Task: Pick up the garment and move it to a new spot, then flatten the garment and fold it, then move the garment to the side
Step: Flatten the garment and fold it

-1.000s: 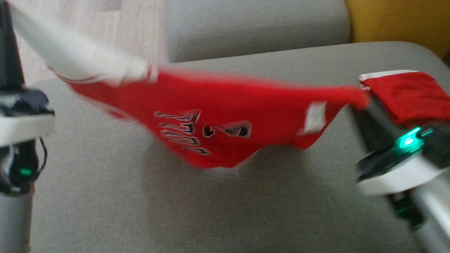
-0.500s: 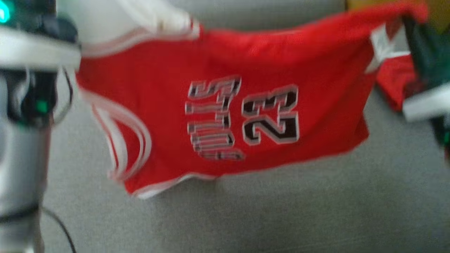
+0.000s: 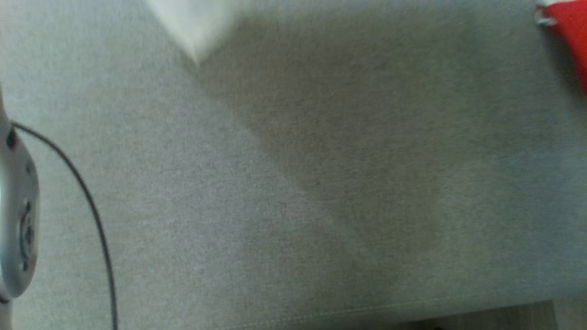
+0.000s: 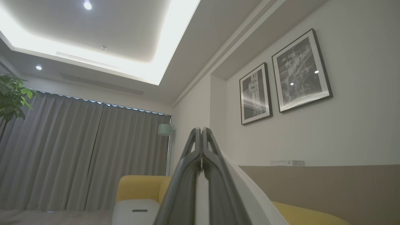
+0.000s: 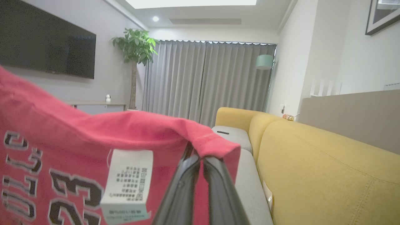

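Both arms hold the garment [image 5: 62, 150] aloft above a grey sofa cushion [image 3: 137, 192]. The right pincer [image 5: 196, 153] is clamped on a red hem, with the cloth folded over its fingertips and hanging away to that view's left. The left pincer [image 4: 201, 130] is pressed shut with a strip of white cloth caught between its fingers [image 4: 184, 184], apparently the garment's pale end. The garment's long axis appears to run across the robot from one pincer to the other, so the cushion it must be laid on lies straight below. Neither arm looks nearer to it; lowering it flat looks like a job for both at once.

The head view looks down on that landing spot. A white corner [image 3: 192, 27] shows at its top edge, a red corner [image 3: 571, 41] at the upper right, and a broad shadow [image 3: 348, 137] falls on the bare cushion. A pale forearm [image 3: 18, 220] and a dark cable [image 3: 94, 206] show at the left. The right wrist view adds the printed 23 [image 5: 73, 200] and a white label [image 5: 128, 184], beside a yellow sofa back [image 5: 312, 156]. The left wrist view points up at a wall and ceiling.
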Available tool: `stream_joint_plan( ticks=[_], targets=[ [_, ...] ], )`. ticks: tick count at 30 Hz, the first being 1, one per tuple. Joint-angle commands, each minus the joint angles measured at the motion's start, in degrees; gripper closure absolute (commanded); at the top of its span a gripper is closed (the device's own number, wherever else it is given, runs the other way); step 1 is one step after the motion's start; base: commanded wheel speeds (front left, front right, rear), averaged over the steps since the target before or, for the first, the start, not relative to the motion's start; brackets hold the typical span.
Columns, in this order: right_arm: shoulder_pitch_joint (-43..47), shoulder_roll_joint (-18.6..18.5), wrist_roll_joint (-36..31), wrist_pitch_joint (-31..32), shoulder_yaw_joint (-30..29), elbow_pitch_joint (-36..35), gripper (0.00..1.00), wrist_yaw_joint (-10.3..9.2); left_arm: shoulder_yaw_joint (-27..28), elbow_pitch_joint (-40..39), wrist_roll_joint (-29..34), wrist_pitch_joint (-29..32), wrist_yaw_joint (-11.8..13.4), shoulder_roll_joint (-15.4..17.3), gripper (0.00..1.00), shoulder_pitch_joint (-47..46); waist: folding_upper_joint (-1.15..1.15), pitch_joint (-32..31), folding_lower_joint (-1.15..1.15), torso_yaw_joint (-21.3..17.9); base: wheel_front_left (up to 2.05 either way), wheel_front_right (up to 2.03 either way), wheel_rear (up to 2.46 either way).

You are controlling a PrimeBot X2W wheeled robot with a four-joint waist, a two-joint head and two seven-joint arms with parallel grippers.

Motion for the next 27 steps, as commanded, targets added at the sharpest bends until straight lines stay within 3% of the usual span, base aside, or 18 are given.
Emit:
stream_joint_plan(
  ticks=[1,5,13,21,27],
  targets=[
    [-1.24,-1.33,-0.67,-0.97,0.67,-0.38,1.0,-0.05,1.97,-3.26,0.53,-0.22,-0.3,1.75,1.0,-2.42,0.0,3.92,-0.01,1.09,0.0,0.0,0.0],
    [-2.01,-2.71,2.06,-0.53,5.84,2.71,1.0,-0.05,0.23,-7.85,-2.29,-0.24,-0.36,1.28,1.0,1.36,0.0,6.06,-0.01,2.22,0.0,0.0,0.0],
    [5.06,-5.33,14.43,1.12,16.84,2.78,1.0,-0.05,-3.1,-12.52,-7.8,-0.25,-0.37,5.18,1.0,21.13,0.0,6.22,-0.01,3.37,0.0,0.0,0.0],
    [18.16,-11.6,29.53,4.7,25.54,-5.55,1.0,-0.05,-1.75,-19.35,-10.32,-0.25,-0.38,8.13,1.0,45.72,0.0,-1.96,-0.01,2.88,0.0,0.0,0.0],
    [28.6,-17.43,36.74,7.26,31.4,-11.28,1.0,-0.05,-0.26,-24.44,-10.33,-0.26,-0.38,9.07,1.0,64.62,0.0,-8.92,-0.01,2.31,0.0,0.0,0.0]
  ],
)
